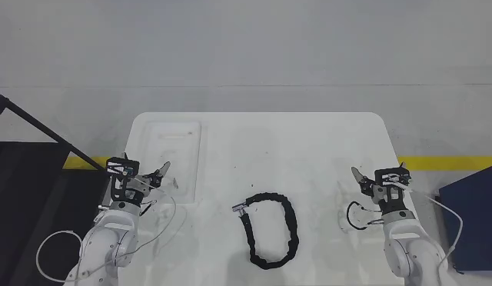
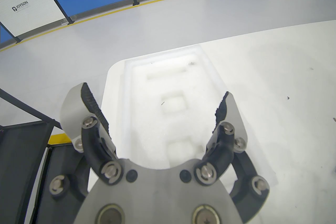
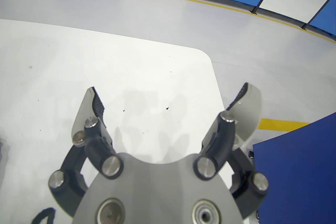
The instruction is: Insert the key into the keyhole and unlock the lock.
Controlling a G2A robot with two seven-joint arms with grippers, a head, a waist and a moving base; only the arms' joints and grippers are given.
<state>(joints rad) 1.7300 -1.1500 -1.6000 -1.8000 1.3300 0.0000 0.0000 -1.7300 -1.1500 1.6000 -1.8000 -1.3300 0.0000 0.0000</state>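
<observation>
A black cable lock [image 1: 270, 228] lies curled in a loop on the white table [image 1: 323, 147], near the middle of its front half. Its metal end [image 1: 240, 206] points toward the table's left side. A thin black loop [image 1: 354, 215] lies beside the right arm; I cannot tell if a key is on it. My left gripper [image 1: 144, 170] [image 2: 155, 90] is open and empty over the table's left edge. My right gripper [image 1: 378, 172] [image 3: 168, 88] is open and empty near the right edge. Both stand well apart from the lock.
A shallow white foam tray [image 1: 173, 144] [image 2: 128, 93] with several empty recesses lies on the table's left part, just ahead of the left gripper. A dark blue box [image 1: 469, 224] [image 3: 296, 170] stands off the table's right side. A black surface [image 1: 31, 201] lies off the left side.
</observation>
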